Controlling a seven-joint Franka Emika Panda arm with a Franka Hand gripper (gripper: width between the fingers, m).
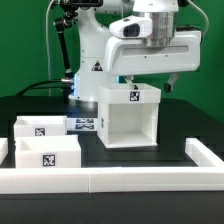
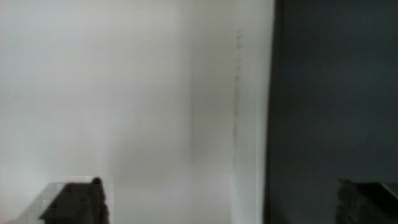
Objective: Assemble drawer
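- The wrist view is blurred. A pale white surface [image 2: 125, 100] fills most of it, with a dark band beside it, and I cannot tell which part that surface is.
- The dark fingertips [image 2: 75, 200] are cut off at the frame edge.
- The two-finger gripper [image 1: 148, 80] has its jaws wide apart and holds nothing.
- In the exterior view it hangs with its fingers astride the right top edge of the large white plastic boxy casing [image 1: 130, 120]. I cannot tell whether it touches.
- The casing stands upright on the black table [image 1: 180, 125], its open face toward the camera and a tag on top.
- Two shallow white rectangular trays, farther tray [image 1: 40, 128] and nearer tray [image 1: 45, 155], lie at the exterior view's left, beside the low white rail [image 1: 130, 180]. Their knobs are not discernible.
- The marker board [image 1: 85, 123] lies between the farther tray and the casing.
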